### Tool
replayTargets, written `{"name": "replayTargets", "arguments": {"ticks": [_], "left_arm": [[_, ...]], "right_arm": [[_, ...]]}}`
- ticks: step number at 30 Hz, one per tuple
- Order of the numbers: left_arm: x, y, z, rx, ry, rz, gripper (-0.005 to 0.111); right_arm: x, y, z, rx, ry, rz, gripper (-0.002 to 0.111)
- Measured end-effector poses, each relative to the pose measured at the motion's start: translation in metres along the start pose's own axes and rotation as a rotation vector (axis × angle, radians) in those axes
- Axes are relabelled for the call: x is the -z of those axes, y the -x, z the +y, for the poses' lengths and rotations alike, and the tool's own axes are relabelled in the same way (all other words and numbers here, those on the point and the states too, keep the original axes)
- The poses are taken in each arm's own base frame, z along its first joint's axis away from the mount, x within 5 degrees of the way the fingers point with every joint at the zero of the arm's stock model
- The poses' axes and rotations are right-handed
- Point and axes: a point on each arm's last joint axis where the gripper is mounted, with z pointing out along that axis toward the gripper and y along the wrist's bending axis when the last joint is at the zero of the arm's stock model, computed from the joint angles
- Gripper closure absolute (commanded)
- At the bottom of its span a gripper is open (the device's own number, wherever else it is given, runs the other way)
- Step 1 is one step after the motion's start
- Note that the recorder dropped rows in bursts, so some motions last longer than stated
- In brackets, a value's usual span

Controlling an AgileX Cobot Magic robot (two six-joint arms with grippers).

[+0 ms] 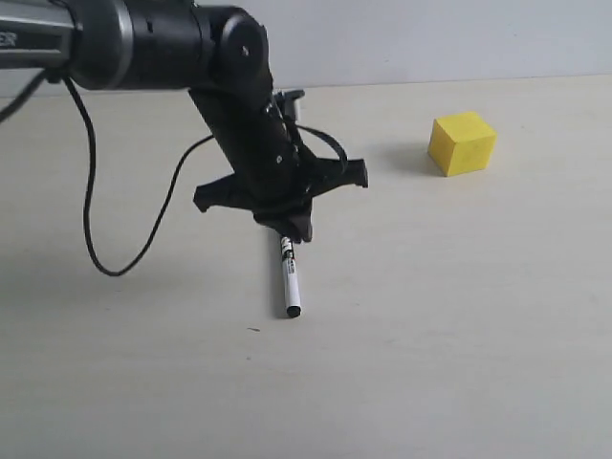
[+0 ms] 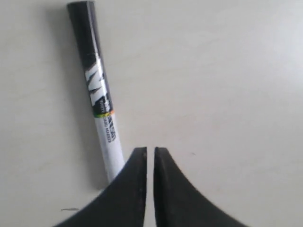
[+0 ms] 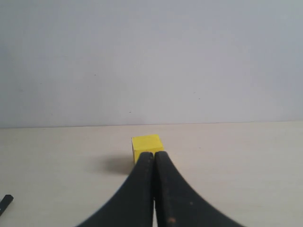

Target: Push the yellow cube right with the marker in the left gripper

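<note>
The marker [image 1: 289, 277] lies flat on the pale table, its black end pointing toward the back edge. My left gripper [image 1: 292, 229] hovers over the marker's far end. In the left wrist view the left gripper [image 2: 150, 150] is shut with only a thin slit between its fingers. The marker [image 2: 102, 109] runs beside one finger [image 2: 135, 175], outside the slit, not clamped. The yellow cube [image 1: 463, 143] sits apart at the back right. My right gripper [image 3: 154, 153] is shut and empty, and the yellow cube [image 3: 147, 145] stands well beyond its tips.
A black cable [image 1: 91, 191] loops down from the left arm [image 1: 143, 43] over the left of the table. A pale wall [image 1: 430, 38] rises behind the table's far edge. A small black tip [image 3: 4, 203] shows at the right wrist view's edge.
</note>
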Motion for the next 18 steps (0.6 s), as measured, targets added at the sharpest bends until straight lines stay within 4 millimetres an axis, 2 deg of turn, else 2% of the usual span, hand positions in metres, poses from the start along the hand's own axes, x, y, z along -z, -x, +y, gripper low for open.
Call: {"name": "replayTargets", "arguments": {"ticks": [3,5,12,15,18], "left_arm": [[0.029,-0.004,-0.01,-0.107,-0.041,-0.067,0.107],[0.048,-0.013,-0.018,-0.187,-0.072,-0.141,0.107],[0.099,-0.072,-0.032,-0.41,-0.191,-0.379,0.107],[0.115,-0.099,-0.03,-0.462,-0.222,-0.395,0.107],[0.13,-0.117,-0.029,-0.495,-0.242,-0.396,0.107]], "right_arm": [[0.0,0.0,0.0,0.0,0.0,0.0,0.108],[0.0,0.0,0.0,0.0,0.0,0.0,0.108],[0.0,0.0,0.0,0.0,0.0,0.0,0.108],[0.0,0.0,0.0,0.0,0.0,0.0,0.108],[0.0,0.0,0.0,0.0,0.0,0.0,0.108]]}}
